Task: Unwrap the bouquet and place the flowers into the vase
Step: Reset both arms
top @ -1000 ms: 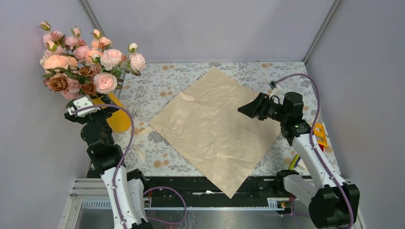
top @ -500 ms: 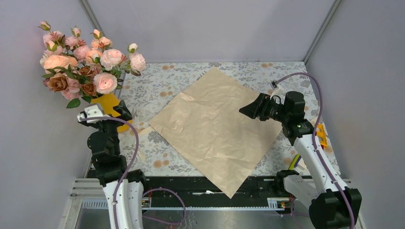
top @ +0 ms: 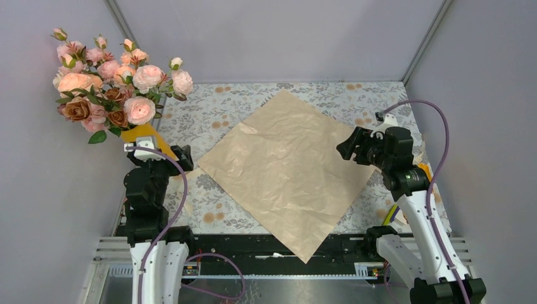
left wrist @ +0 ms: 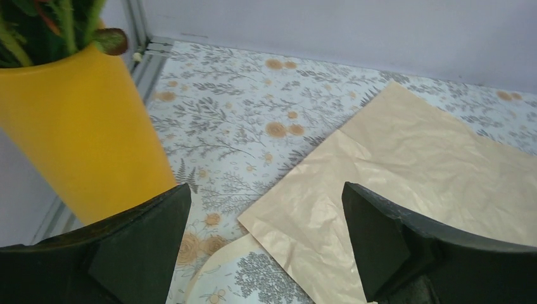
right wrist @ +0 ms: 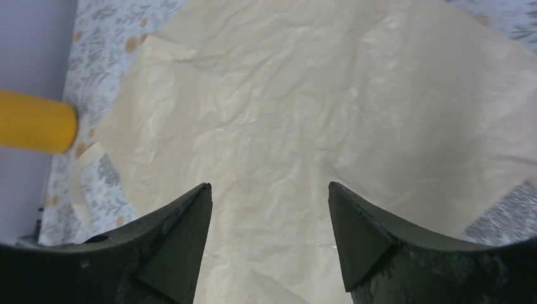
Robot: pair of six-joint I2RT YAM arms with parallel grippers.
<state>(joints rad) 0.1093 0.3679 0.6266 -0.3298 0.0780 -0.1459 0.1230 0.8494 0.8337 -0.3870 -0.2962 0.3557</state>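
No wrapped bouquet shows; its crinkled peach-beige paper (top: pixel 285 168) lies flat and open on the table. A beige ribbon strip (top: pixel 190 175) lies by the paper's left corner. The yellow vase (top: pixel 144 133) stands at the far left with roses (top: pixel 107 79) in it, brownish and pink flowers (top: pixel 77 109) lowest among them. My left gripper (top: pixel 182 157) hangs open just right of the vase, empty, over the ribbon (left wrist: pixel 215 263) and the paper's corner (left wrist: pixel 297 215). My right gripper (top: pixel 344 149) is open and empty above the paper's right part (right wrist: pixel 304 107).
Grey walls close in on the left, back and right of the floral tablecloth (top: pixel 209 120). A yellow-orange object (top: pixel 424 177) sits at the right table edge behind my right arm. A black rail (top: pixel 272 253) runs along the near edge.
My left gripper has drawn back from the vase toward the near right and now sits lower. My right gripper has pulled back to the right and opened slightly wider.
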